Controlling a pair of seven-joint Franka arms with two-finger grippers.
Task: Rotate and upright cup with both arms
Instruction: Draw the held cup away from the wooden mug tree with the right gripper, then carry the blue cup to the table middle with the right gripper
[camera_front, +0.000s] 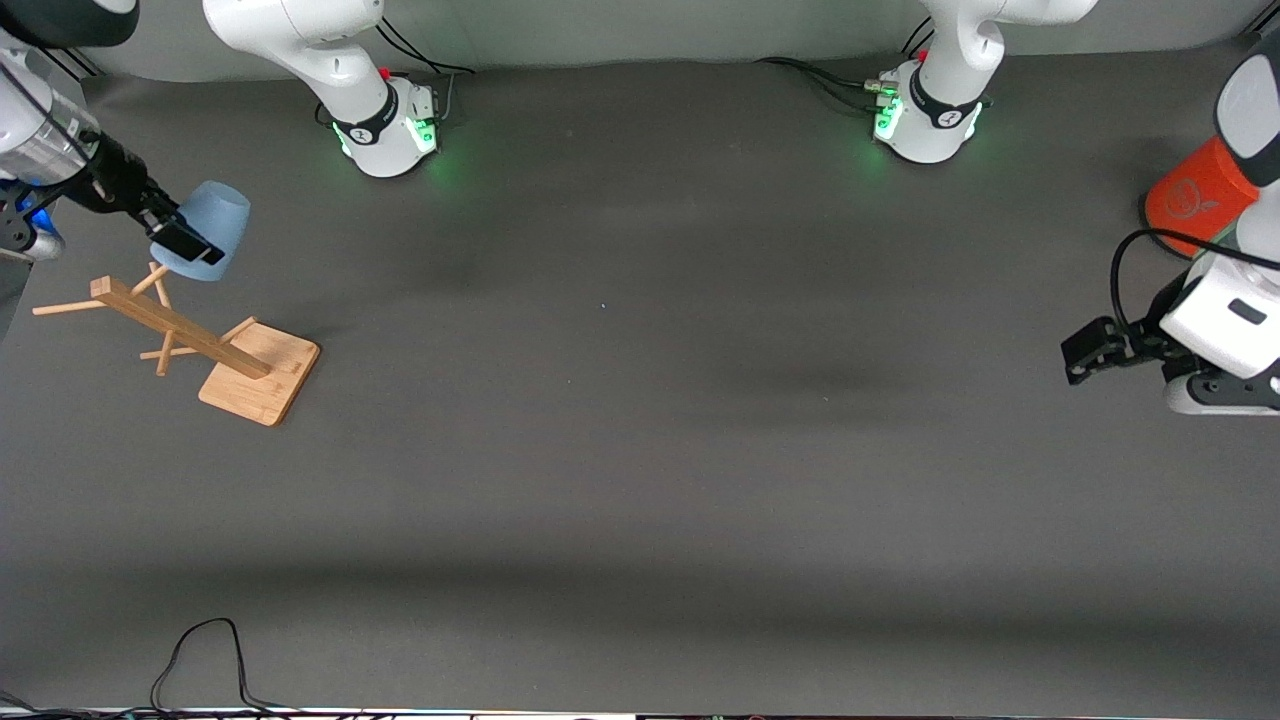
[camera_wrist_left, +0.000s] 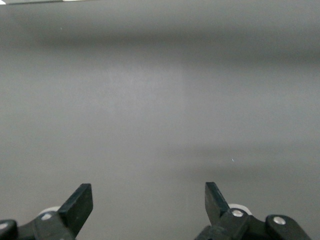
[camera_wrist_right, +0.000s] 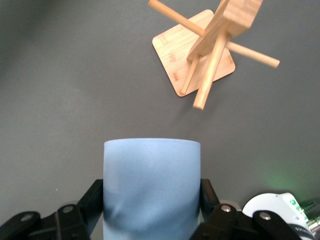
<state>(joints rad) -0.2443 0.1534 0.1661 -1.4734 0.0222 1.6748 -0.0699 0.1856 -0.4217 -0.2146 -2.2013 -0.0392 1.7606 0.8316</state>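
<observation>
Your right gripper (camera_front: 188, 240) clamps the cup (camera_front: 207, 238) aloft, tilted; left gripper (camera_front: 1085, 352) waits open. Handover and uprighting remain.

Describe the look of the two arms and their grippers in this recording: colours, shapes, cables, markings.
Both arms are white and rounded, with dark bands at the joints. Their bases glow green, carry a small black logo and trail black cables. The right gripper is black with flat rectangular fingers on a dark wrist section. The left gripper is black too, on a white boxy wrist with a looping black cable; its fingers are wedge-shaped.
</observation>
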